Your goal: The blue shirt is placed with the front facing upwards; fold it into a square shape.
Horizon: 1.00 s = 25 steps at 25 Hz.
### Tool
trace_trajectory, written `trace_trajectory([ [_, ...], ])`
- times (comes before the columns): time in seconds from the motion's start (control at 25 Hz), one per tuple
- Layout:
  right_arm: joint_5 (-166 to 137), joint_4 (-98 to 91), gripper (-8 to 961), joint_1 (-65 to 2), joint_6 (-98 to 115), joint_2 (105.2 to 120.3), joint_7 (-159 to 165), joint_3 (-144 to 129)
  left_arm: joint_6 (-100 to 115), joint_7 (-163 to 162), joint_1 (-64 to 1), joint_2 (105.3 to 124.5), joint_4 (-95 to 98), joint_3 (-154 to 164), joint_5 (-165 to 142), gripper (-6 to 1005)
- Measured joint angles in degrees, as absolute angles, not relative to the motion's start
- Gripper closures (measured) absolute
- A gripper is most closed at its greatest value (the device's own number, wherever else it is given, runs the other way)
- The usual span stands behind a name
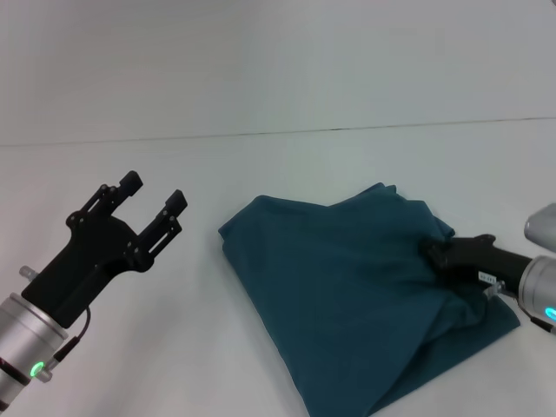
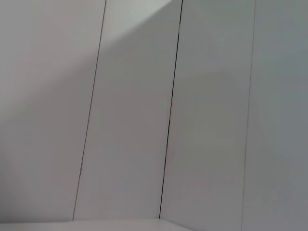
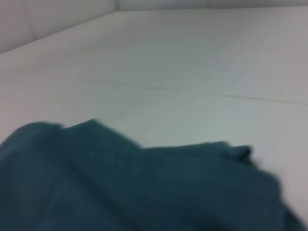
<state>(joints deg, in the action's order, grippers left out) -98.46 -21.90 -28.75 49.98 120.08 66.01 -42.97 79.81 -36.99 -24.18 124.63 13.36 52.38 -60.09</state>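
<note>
head view shows the blue shirt lying in a loosely folded, roughly diamond-shaped heap on the white table, right of centre and toward the robot's right side. no print or collar shows on the side facing up; the cloth is plain teal with soft creases and a rumpled edge at its far corner.

the right gripper reaches in from the right edge, low over the shirt's right part, its black tip pressed into the fabric where the cloth bunches around it. i cannot tell whether it is parted or pinched on the cloth, since the folds hide the tip.

the left gripper hangs above bare table well to the left of the shirt, its two black fingers spread apart with nothing between them.

nothing else lies on the table. a thin dark seam runs across the surface behind the shirt, and beyond it the pale surface continues.

the right wrist view shows a ridge of teal cloth close up against white table. the left wrist view shows only pale panels divided by thin dark lines.
</note>
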Motion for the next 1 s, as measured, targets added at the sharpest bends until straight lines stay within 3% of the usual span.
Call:
trace_trajectory([
  [0.24,-93.8,-21.1,943,-30.5,45.4,120.18,65.4,-43.2,79.7,-36.6,-24.0,124.63,13.5,52.4,-60.2,279],
  [0.64,-88.8,-21.4,943,-22.7,68.4,119.51,55.7,-43.6,83.8,-35.6,-22.0,124.63,13.5,46.6,-60.0,279],
  [1.0,-100.2,-18.8,943,-23.7,73.0,120.07,53.1,-46.7,84.9,-35.9,-21.5,124.63,13.1,46.4,-60.1,279],
])
